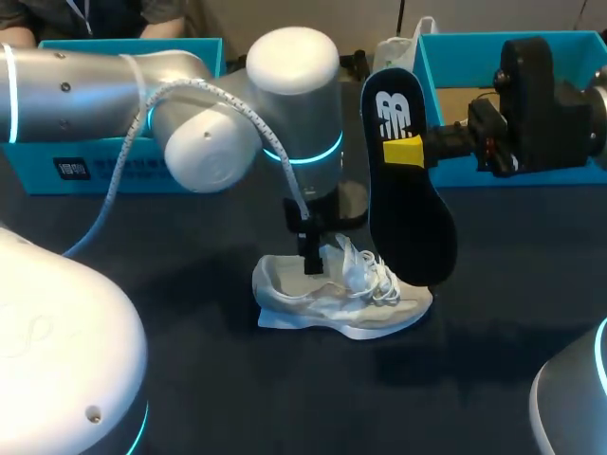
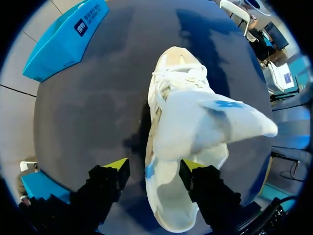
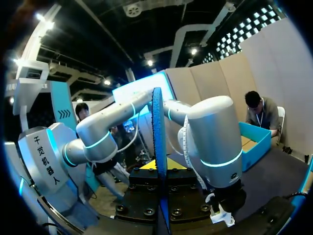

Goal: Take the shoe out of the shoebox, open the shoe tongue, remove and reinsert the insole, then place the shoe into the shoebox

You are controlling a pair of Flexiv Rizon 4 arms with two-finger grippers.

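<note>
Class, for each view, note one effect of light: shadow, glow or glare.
Head view: a cyan ring glows on the left arm. Left wrist view: a dark shadow lies beside the shoe. Right wrist view: the left arm's rings glow cyan behind the insole.

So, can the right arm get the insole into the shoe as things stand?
Probably not yet: the left gripper stands over the opening of the shoe, where the insole in the right gripper must enter.

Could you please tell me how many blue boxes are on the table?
2. The left blue box stands at the rear left of the table, the right blue box at its rear right. Some of the table is out of sight, so another may be hidden.
</note>
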